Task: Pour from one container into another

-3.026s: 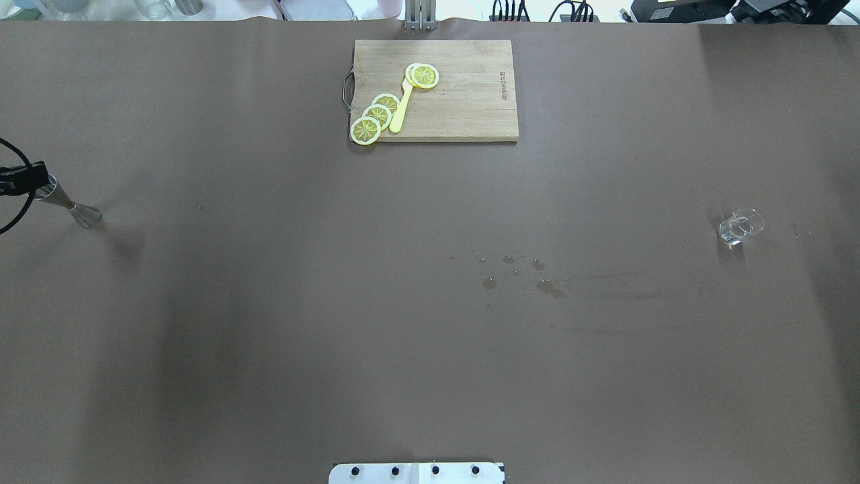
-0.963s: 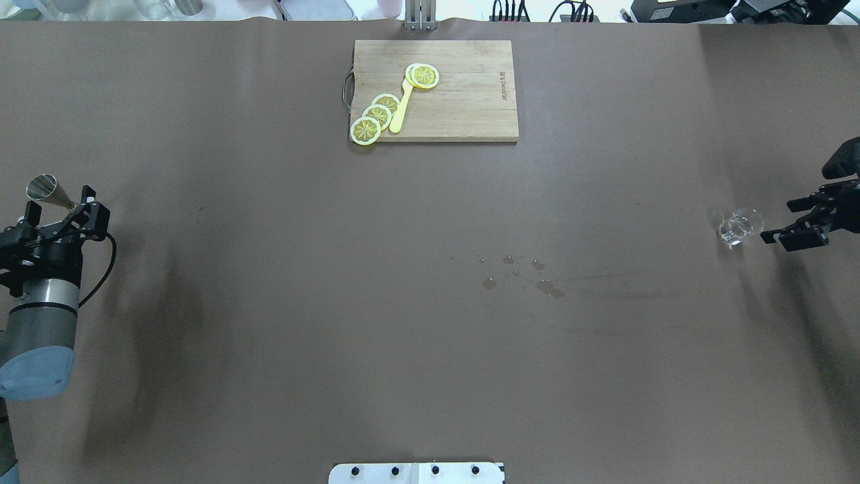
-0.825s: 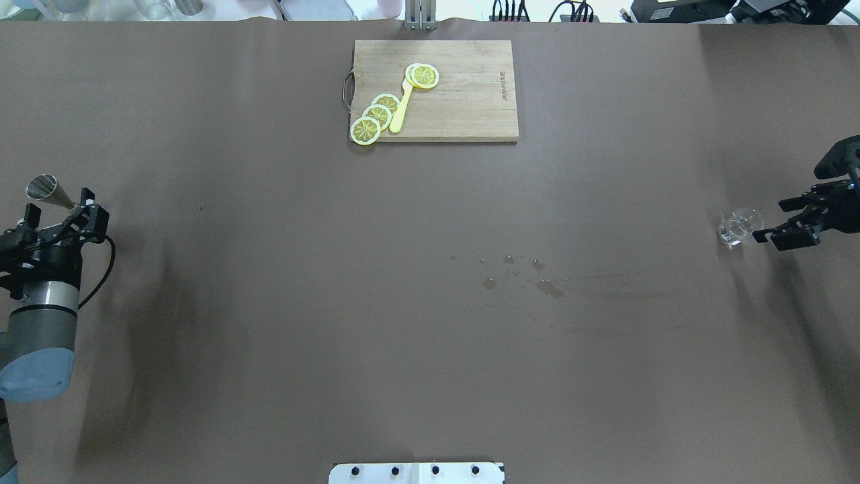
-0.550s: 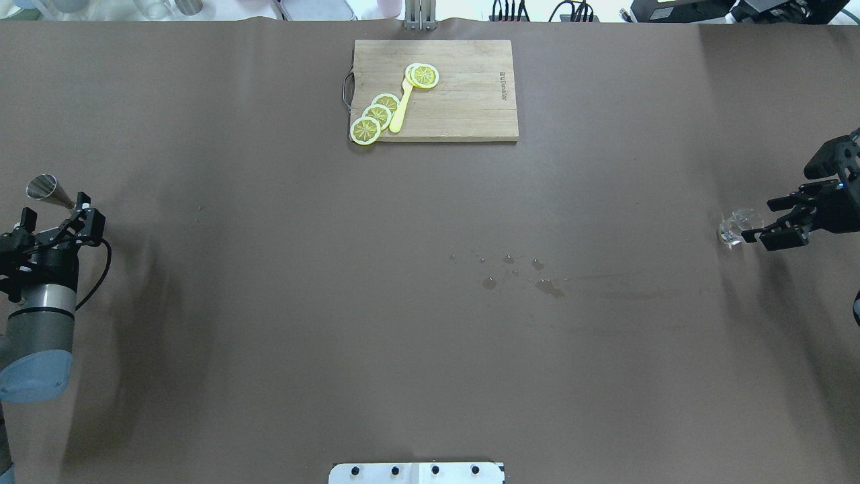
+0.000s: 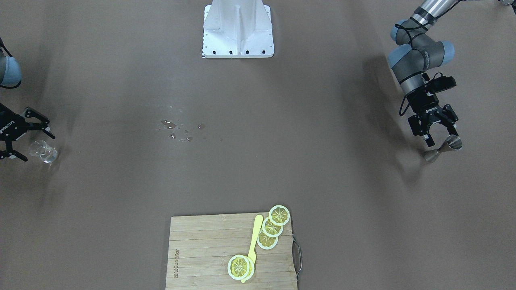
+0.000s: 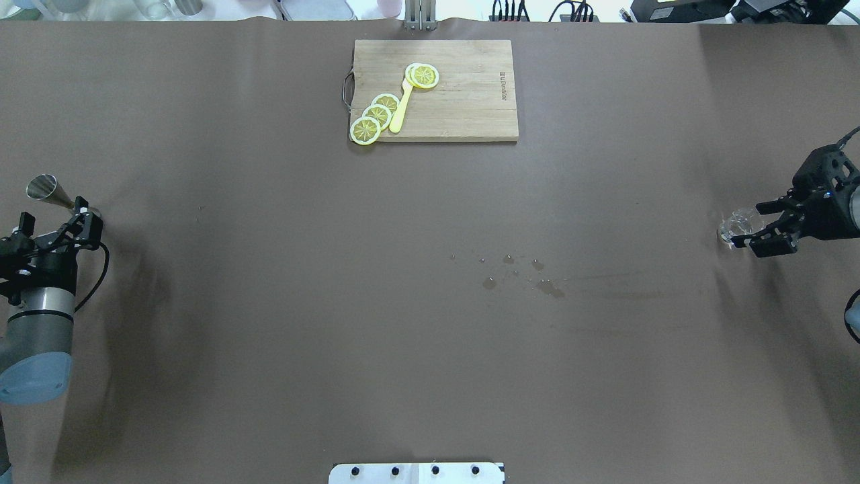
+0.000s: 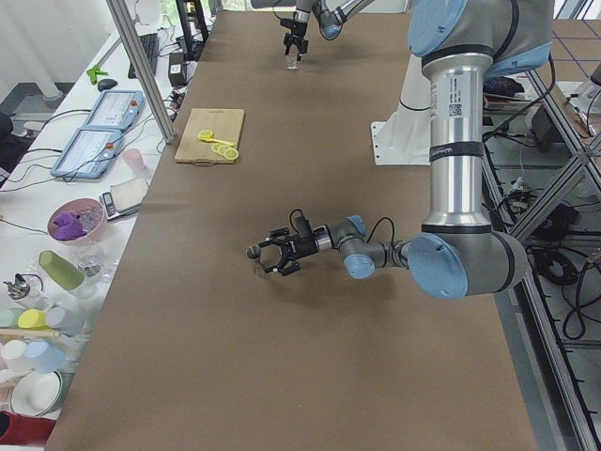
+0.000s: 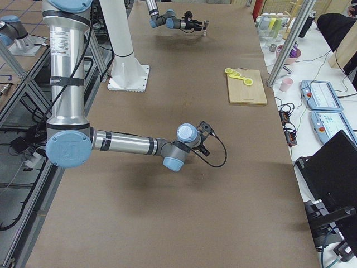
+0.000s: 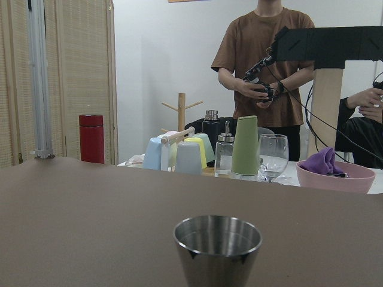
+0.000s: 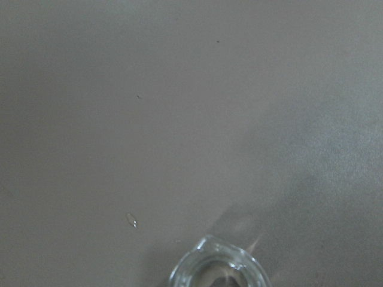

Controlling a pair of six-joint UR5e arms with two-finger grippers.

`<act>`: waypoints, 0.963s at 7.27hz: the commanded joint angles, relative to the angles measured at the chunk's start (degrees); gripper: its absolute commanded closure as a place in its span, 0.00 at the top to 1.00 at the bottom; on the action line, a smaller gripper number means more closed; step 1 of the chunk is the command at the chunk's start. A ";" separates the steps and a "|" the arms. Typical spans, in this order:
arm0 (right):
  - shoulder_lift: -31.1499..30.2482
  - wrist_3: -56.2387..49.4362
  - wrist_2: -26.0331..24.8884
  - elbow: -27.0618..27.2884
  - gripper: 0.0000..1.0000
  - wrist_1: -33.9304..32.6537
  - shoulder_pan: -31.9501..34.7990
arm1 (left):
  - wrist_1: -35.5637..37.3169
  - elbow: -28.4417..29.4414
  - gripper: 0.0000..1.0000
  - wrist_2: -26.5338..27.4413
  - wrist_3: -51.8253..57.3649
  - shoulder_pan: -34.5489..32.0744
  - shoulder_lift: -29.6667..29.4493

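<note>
Droplets (image 6: 549,288) on brown table (image 6: 269,349) between jigger (image 6: 50,193), glass (image 6: 732,228)

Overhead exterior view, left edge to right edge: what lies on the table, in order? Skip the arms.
metal jigger → lemon slices → water droplets → small glass

Brown-covered table (image 6: 269,336) with a wooden cutting board (image 6: 470,101), a steel jigger (image 6: 50,191), a small glass (image 5: 43,152) and scattered droplets (image 6: 549,288).
</note>
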 commanded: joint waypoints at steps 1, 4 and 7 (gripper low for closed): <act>2.39 -0.12 0.10 -6.11 1.00 5.26 -0.14 | 0.19 0.18 0.96 -0.27 0.03 0.32 -0.21; 2.59 0.41 -0.08 -5.78 1.00 8.78 -0.14 | 0.90 0.89 0.96 -1.06 -0.24 0.23 -0.91; 2.24 0.49 -2.34 -7.28 1.00 13.81 -0.14 | 1.33 1.59 0.96 -2.82 -0.41 -2.04 -1.70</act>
